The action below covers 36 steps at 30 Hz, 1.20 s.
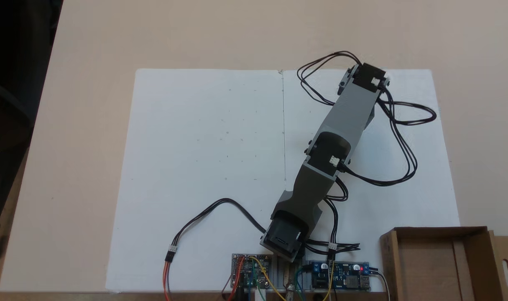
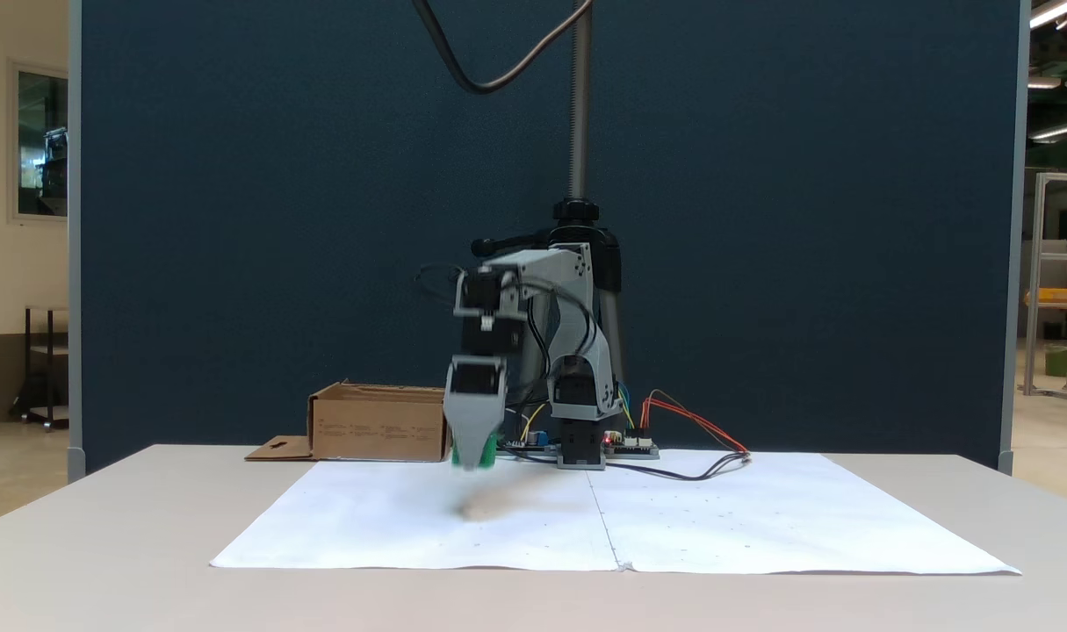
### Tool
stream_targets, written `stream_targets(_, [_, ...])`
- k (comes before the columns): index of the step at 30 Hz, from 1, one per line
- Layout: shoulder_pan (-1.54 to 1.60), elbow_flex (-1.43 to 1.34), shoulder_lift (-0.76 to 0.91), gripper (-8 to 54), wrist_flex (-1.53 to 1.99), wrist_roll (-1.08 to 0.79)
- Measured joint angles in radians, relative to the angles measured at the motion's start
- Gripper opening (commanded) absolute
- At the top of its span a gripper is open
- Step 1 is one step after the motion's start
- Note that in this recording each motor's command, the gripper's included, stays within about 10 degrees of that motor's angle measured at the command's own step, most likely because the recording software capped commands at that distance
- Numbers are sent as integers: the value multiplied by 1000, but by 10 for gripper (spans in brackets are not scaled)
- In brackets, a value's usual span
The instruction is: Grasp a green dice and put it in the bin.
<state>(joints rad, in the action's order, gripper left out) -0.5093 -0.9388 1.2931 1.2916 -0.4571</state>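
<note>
The table (image 2: 103, 544) carried white paper (image 1: 203, 167). At five o'clock in a fixed view sat the box (image 1: 429, 267); the print on its wall was too small to read. Up in the air hung the gripper (image 2: 473, 458), pinching the green dice (image 2: 489, 449) above the paper.

Grey arm (image 1: 345, 113), black looping cables (image 1: 404, 125)

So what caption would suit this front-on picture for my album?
Grey hobby arm's tool lifts a small bright green plastic cube above white paper, brown cardboard box waiting behind.
</note>
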Motion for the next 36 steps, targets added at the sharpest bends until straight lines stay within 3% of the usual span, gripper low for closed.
stream_targets(1, [-43, 156, 2, 114, 143, 25])
stream_targets(5, [-112, 310, 101, 114, 308, 51])
stream_targets(14, [-339, 325, 221, 114, 362, 58])
stream_targets(25, [-732, 325, 210, 114, 80, 58])
stream_targets(30, [-923, 325, 83, 114, -81, 58])
stream_targets(36, [-1078, 327, 60, 114, -107, 57])
